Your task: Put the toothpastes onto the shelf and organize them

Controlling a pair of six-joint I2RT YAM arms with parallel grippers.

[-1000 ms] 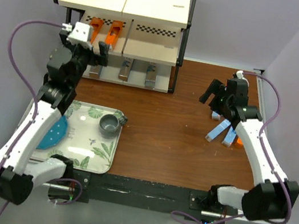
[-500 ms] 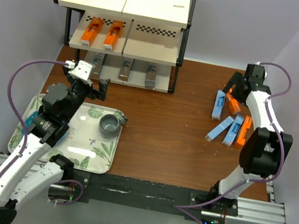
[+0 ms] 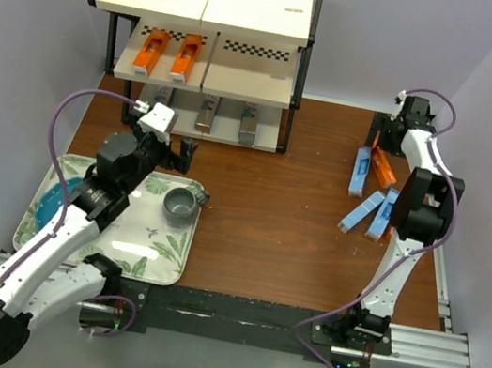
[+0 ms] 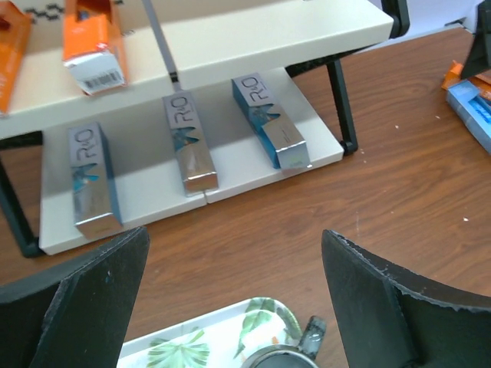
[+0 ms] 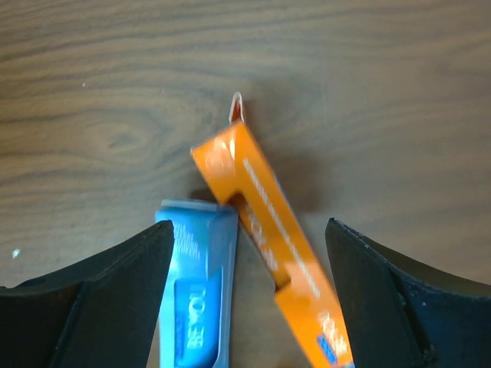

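The shelf (image 3: 211, 6) stands at the back left. Two orange toothpastes (image 3: 155, 51) lie on its middle tier, also in the left wrist view (image 4: 93, 42). Three metallic dark blue toothpastes (image 4: 189, 142) lie on its bottom tier. Several light blue (image 3: 360, 171) and orange (image 3: 383, 168) toothpastes lie loose on the table at the right. My left gripper (image 3: 173, 152) is open and empty (image 4: 230, 307), over the tray's far edge, in front of the shelf. My right gripper (image 3: 380, 136) is open (image 5: 249, 307), above an orange box (image 5: 272, 230) and a light blue box (image 5: 196, 299).
A leaf-patterned tray (image 3: 134, 250) lies at the front left with a grey cup (image 3: 180, 205) and a round blue plate (image 3: 55, 198) on it. The cup's rim shows in the left wrist view (image 4: 284, 356). Bare brown table lies between the shelf and the loose boxes.
My left gripper has drawn back from the shelf toward the tray, empty. My right arm has swung to the far right back, over the loose boxes.
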